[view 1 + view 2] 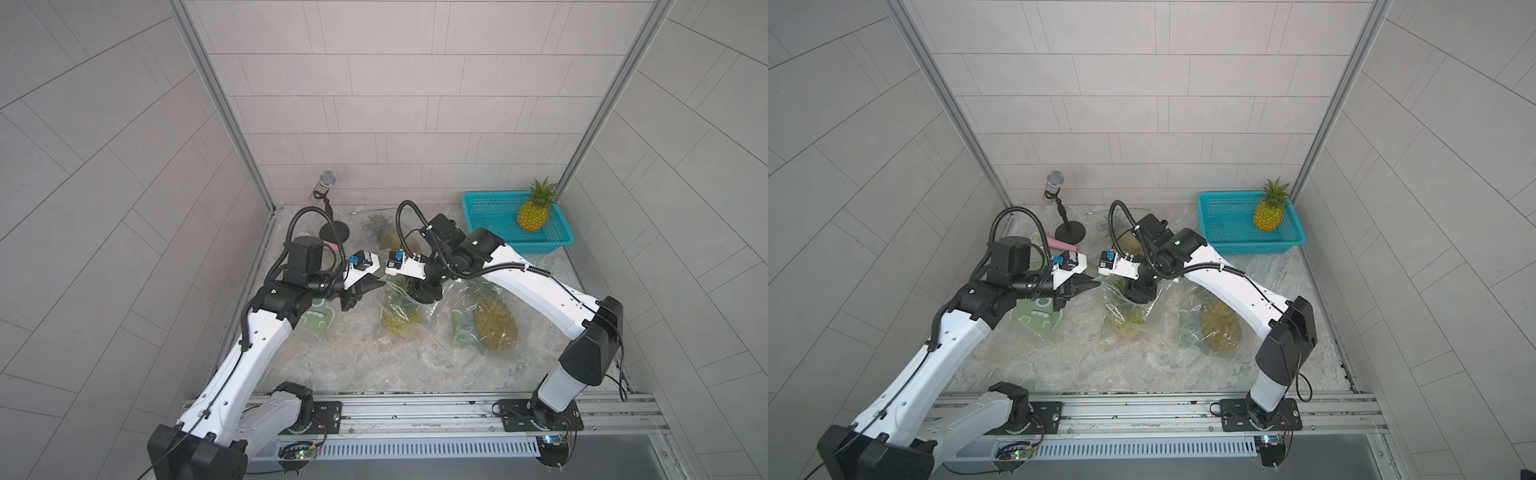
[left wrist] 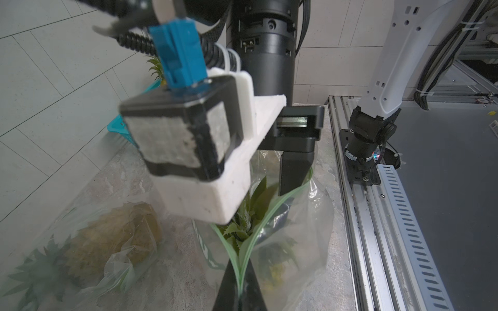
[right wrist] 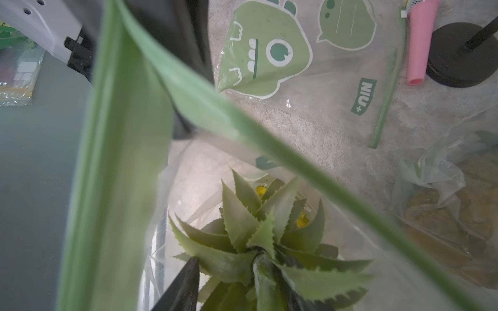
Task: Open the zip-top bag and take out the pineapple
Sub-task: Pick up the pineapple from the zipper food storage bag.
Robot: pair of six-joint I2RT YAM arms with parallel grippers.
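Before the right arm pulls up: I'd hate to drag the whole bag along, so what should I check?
1. Zip-top bag mouth open, green zip strips parted: ok.
2. Left gripper shut on the bag's rim, anchoring it: ok.
3. Right gripper inside the mouth, over the pineapple crown: ok.
4. Right jaws closed on the crown: not ok, they stand open.
5. Teal basket has room beside the yellow pineapple in it: ok.
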